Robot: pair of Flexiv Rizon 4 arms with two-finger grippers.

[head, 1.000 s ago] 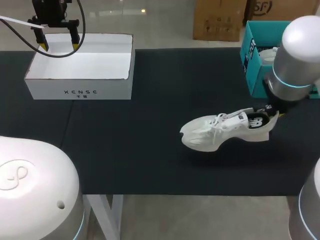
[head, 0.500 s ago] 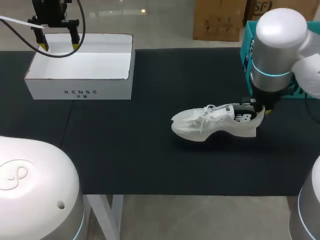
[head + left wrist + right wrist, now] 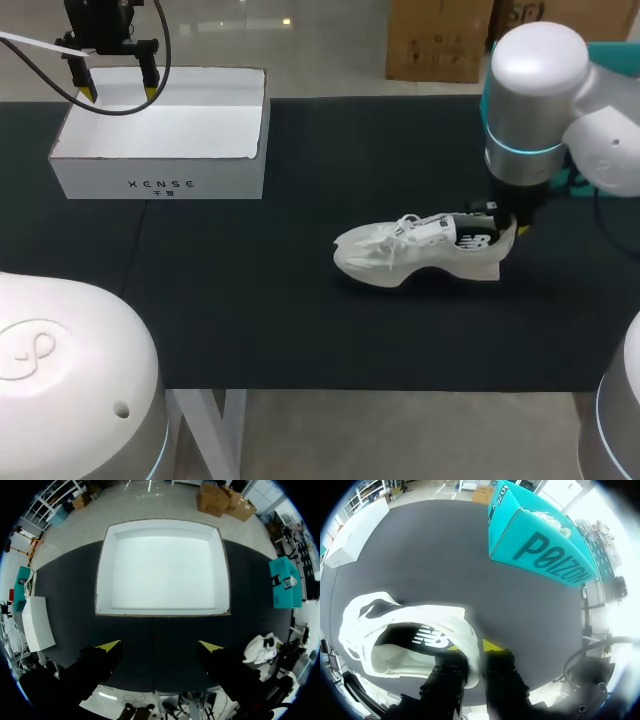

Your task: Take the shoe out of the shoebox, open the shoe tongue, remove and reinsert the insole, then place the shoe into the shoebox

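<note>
the white shoe (image 3: 415,250) is out on the dark mat (image 3: 300,330), heel end clenched in the right gripper (image 3: 508,222), toe pointing away from it towards the left arm's side. from the right wrist you can see how thin that hold is: the right gripper (image 3: 474,654) has one finger inside the heel opening and one outside, pinching only the soft back wall of the shoe (image 3: 405,640). whether the sole sits flat on the mat or hangs just above it, i cannot tell.

that pinch is what worries me. everything ahead of the fingers is unsupported, so i'd guess the shoe could pivot about the heel, the toe could catch on the mat, or the wall could fold and slip free. pulling at the tongue with only this hold might twist it out altogether.

the teal box (image 3: 540,540) sits close behind the right gripper, so a swing backward could clip it.

the left gripper (image 3: 160,647) is released and holds nothing, hanging over the near wall of the white shoebox (image 3: 162,567), well apart from the shoe. it has a long way to come across, and dropping low first could knock that box.
</note>
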